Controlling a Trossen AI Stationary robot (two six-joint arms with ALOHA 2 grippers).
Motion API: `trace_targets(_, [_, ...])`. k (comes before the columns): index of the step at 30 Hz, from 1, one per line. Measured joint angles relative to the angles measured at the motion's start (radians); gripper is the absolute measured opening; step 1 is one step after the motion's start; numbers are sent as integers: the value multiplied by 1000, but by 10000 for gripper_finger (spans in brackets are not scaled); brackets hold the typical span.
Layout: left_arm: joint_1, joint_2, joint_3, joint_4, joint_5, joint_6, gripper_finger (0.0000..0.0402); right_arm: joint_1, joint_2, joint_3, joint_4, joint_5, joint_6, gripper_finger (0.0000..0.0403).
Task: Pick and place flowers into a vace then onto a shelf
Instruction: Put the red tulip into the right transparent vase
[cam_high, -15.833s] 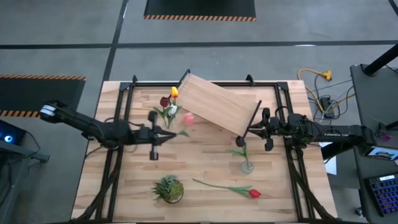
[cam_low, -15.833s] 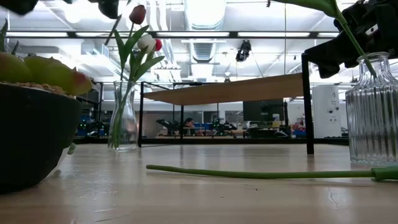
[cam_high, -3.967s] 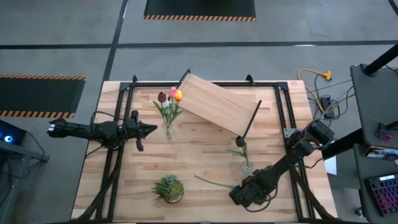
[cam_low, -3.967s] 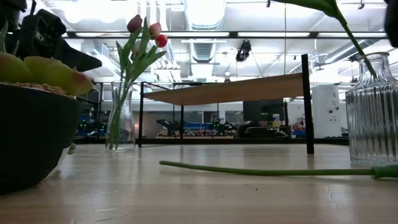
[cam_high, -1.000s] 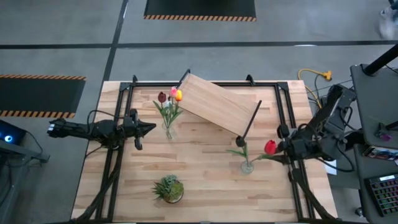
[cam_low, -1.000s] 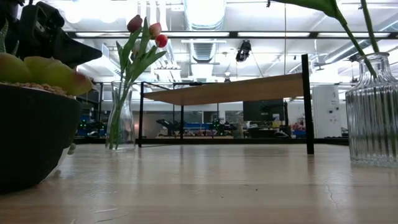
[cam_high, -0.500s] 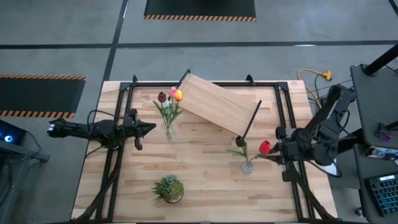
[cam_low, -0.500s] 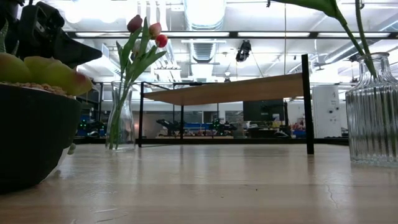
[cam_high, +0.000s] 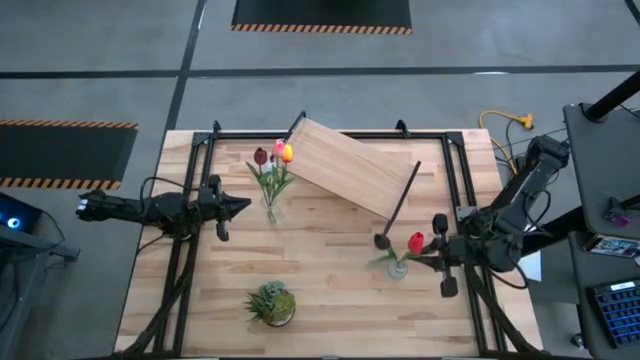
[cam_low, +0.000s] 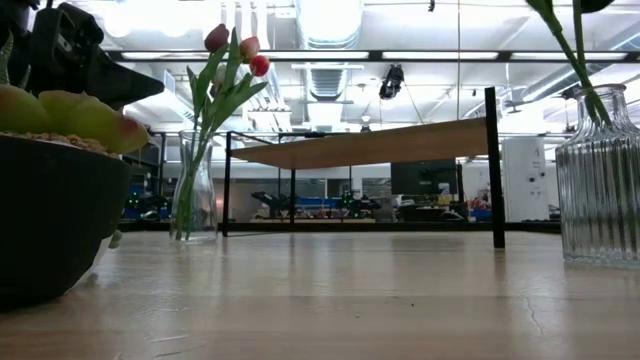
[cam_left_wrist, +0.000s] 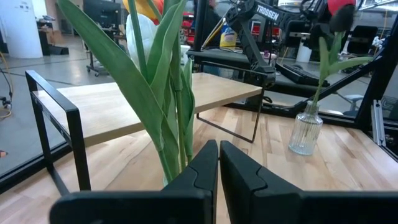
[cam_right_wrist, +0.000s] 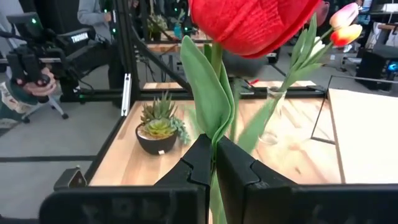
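The right gripper (cam_high: 433, 247) is seen at the right middle of the high view, above the worktop (cam_high: 330, 300), and its fingers (cam_right_wrist: 230, 168) are closed on the stem of a red tulip (cam_high: 416, 242). The stem of this tulip stands roughly upright in the fingers, with the red head above them, just beside a small ribbed glass vase (cam_high: 398, 267); whether the stem's lower end is inside the vase cannot be told. A green stem already stands in that vase and leans, as shown in the low view. The shelf (cam_high: 350, 168) lies slanted in the upper middle of the frame, its long axis going from upper left to lower right, and its lower right leg stands near the small vase. A second vase (cam_high: 270, 210) holds yellow, pink and dark tulips (cam_high: 276, 155) upright beside the shelf's left edge. The left gripper (cam_high: 240, 206), with fingers (cam_left_wrist: 239, 171) pressed together on nothing, is kept near this vase. A potted plant (cam_high: 272, 304) stands at the lower middle, and bare worktop is left between it and the vases.
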Motion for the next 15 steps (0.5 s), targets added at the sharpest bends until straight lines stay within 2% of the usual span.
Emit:
trace_targets(3, [0,0,0,0,0,0,0,0,0,-42,66,0,-8,8])
trace_targets(9, [0,0,0,0,0,0,0,0,0,-83,84,-8,-6,8])
trace_targets(15, [0,0,0,0,0,0,0,0,0,-91,89,-70,-7,10])
